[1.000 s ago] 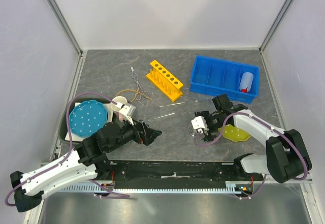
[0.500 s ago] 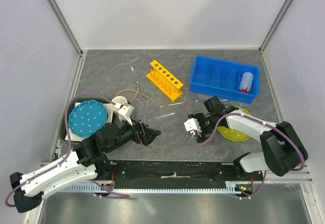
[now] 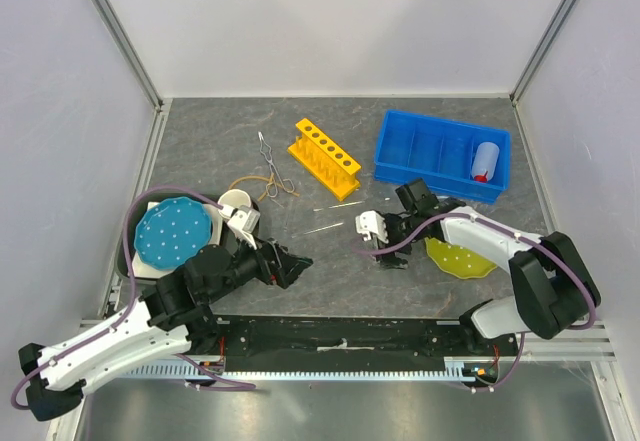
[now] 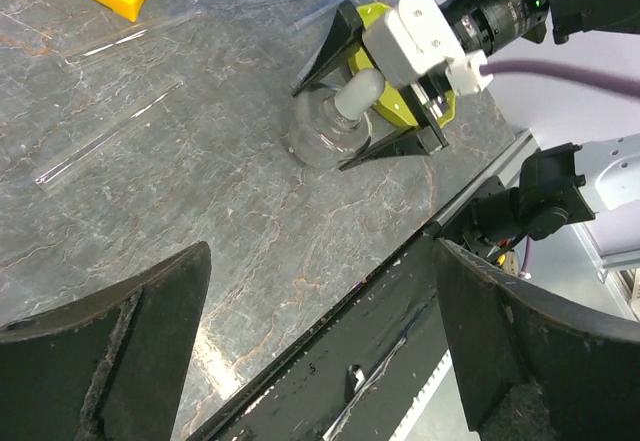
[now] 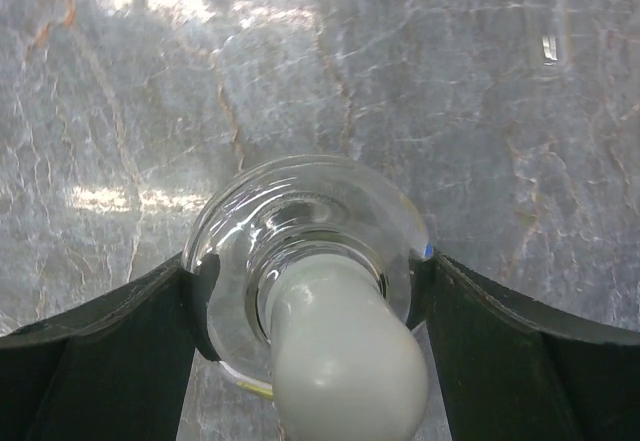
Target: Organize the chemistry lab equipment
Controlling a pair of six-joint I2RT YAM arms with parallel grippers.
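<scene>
My right gripper (image 3: pixel 376 240) is shut on the tiny clear glass flask (image 5: pixel 300 231), which has a white stopper; its fingers (image 5: pixel 500 351) press both sides of it just above the table. The left wrist view also shows the flask (image 4: pixel 320 136). My left gripper (image 3: pixel 296 262) is open and empty, well above the near table to the left of the flask. The yellow holed rack (image 3: pixel 323 157) stands mid-table. Two thin clear rods (image 3: pixel 325 227) lie in front of it. The metal tongs (image 3: pixel 270 166) and tan rubber loop (image 3: pixel 247 183) lie left of the rack. The white squeeze bottle (image 3: pixel 484 162) lies in the blue bin (image 3: pixel 420 151).
A cream mug (image 3: pixel 238 205) stands by the left arm. A blue dotted plate (image 3: pixel 173 235) sits on a tray at the left. A green plate (image 3: pixel 462 258) lies under the right arm. The black rail runs along the near edge (image 4: pixel 400 351).
My right gripper has closed on the flask, just left of the green plate. My left arm has barely moved.
</scene>
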